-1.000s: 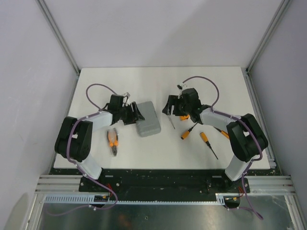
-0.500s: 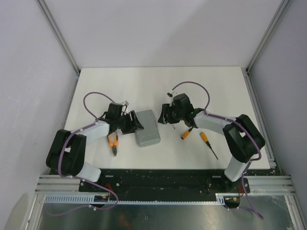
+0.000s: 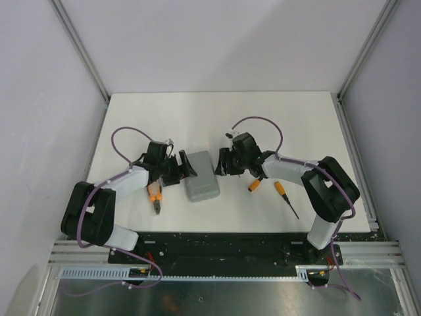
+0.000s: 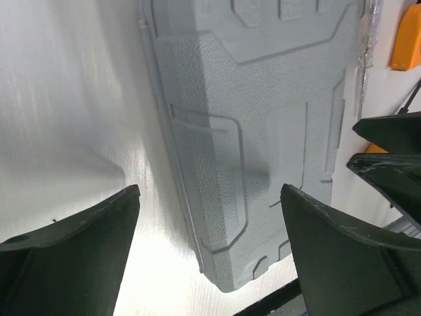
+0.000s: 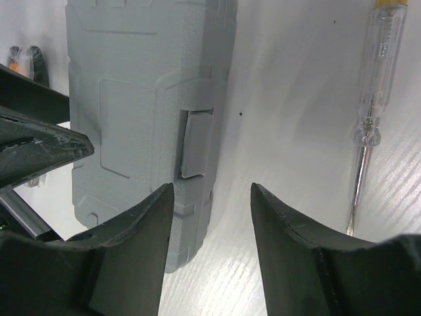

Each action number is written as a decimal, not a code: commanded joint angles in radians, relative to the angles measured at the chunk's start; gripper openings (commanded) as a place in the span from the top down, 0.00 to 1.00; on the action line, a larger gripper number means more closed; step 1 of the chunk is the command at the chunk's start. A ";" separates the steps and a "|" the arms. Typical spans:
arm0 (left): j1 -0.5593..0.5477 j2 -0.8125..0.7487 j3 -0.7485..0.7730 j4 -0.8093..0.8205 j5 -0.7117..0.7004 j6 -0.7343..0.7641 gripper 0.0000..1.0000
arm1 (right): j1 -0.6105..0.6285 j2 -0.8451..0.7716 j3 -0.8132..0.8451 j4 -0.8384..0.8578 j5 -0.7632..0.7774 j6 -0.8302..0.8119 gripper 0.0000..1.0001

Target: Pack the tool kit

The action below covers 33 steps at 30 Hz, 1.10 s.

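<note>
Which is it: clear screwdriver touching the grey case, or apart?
Apart. The right wrist view shows a bare strip of table between the clear screwdriver and the latch edge of the grey case.

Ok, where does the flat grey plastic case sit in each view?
Top external: flat grey plastic case, mid-picture, between left gripper and right gripper.
Left wrist: case fills upper middle.
Right wrist: case at upper left.
Shared landmark: clear-handled screwdriver, beside the case in both wrist views.
</note>
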 commanded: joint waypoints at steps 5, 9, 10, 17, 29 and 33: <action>-0.007 0.045 0.104 0.006 0.035 -0.030 0.10 | -0.003 0.044 0.038 0.132 -0.056 0.057 0.46; -0.007 0.085 0.109 0.007 0.063 -0.033 0.14 | -0.006 0.068 0.046 0.149 -0.059 0.060 0.48; -0.007 0.090 0.106 0.007 0.063 -0.035 0.14 | -0.007 0.074 0.050 0.149 -0.058 0.060 0.49; -0.006 0.099 0.077 0.007 0.047 -0.033 0.17 | -0.010 0.106 0.061 0.143 -0.043 0.064 0.68; -0.007 0.121 0.036 0.006 0.007 -0.029 0.32 | -0.037 0.120 0.060 0.167 -0.085 0.080 0.88; -0.006 0.133 0.030 0.007 -0.003 -0.025 0.34 | -0.042 0.132 0.061 0.186 -0.108 0.076 0.84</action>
